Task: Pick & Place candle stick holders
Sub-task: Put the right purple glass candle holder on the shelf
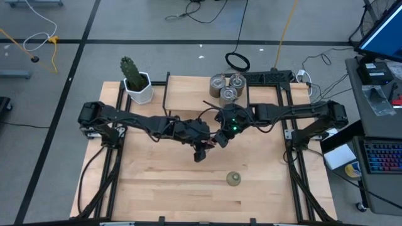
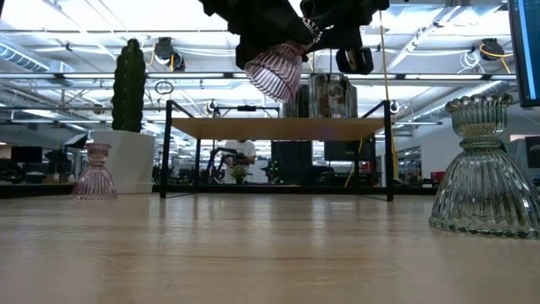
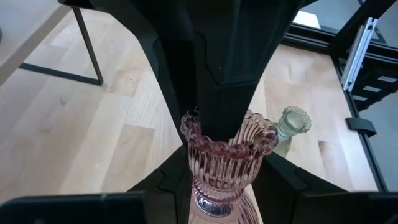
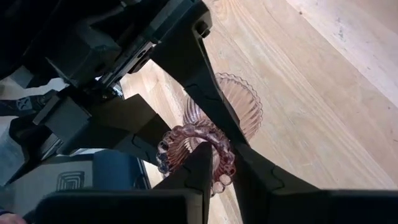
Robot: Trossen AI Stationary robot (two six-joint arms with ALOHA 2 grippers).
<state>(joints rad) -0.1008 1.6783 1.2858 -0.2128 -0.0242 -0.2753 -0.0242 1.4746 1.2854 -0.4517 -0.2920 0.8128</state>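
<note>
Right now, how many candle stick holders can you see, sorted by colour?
Pink glass holders: 2
Olive-green holder: 1
Total: 3

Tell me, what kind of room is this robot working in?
Probably a robotics lab or workshop: cables trail over a grey floor, a computer keyboard sits beside the wooden table, and ceiling pipes run overhead.

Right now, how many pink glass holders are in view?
2 pink holders: one aloft in the left gripper, the other standing on the table beside the cactus pot.
</note>
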